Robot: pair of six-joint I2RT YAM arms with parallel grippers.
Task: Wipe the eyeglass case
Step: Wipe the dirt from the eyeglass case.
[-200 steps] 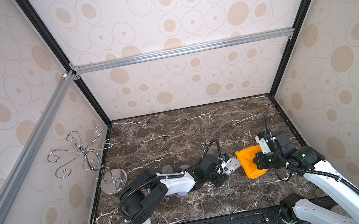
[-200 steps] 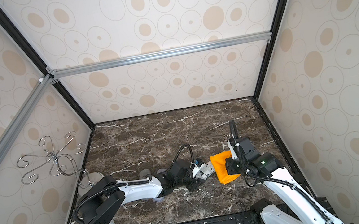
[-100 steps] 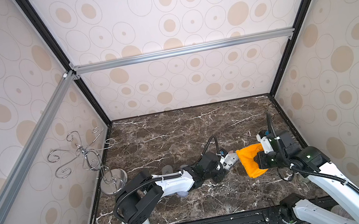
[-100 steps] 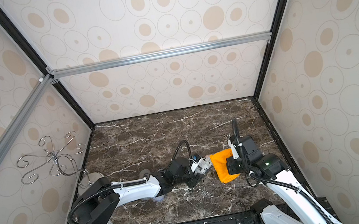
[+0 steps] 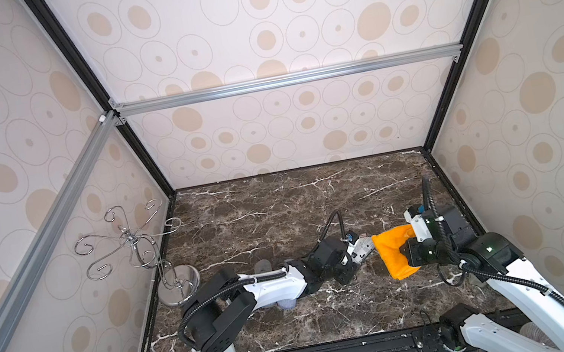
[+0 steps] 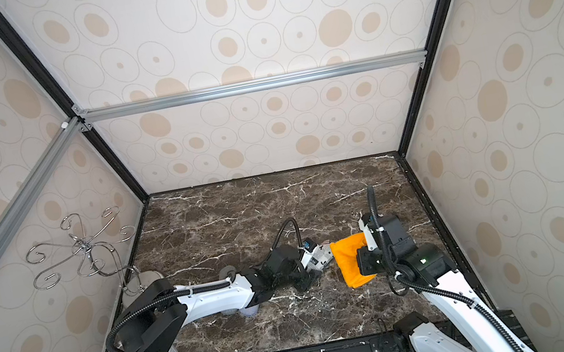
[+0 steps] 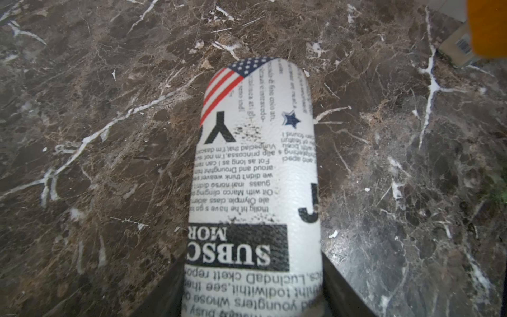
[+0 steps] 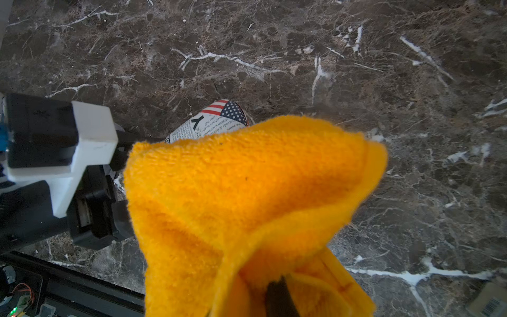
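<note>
Left gripper (image 7: 252,258) closed snugly on one end of the case (image 7: 255,164). Held level, right of centre, on or just over the table (image 5: 277,205) — cannot tell which. Right gripper (image 5: 408,254) pinched shut on the cloth (image 8: 247,192), draped at the case's free end, contact unclear. Probably light, stiff-shelled, a little slippery — best clamped across the narrow sides near one end, leaving the top bare for wiping.

Bright, even light (soft shadows); orange cloth (image 8: 247,205) blurs near lens.
</note>
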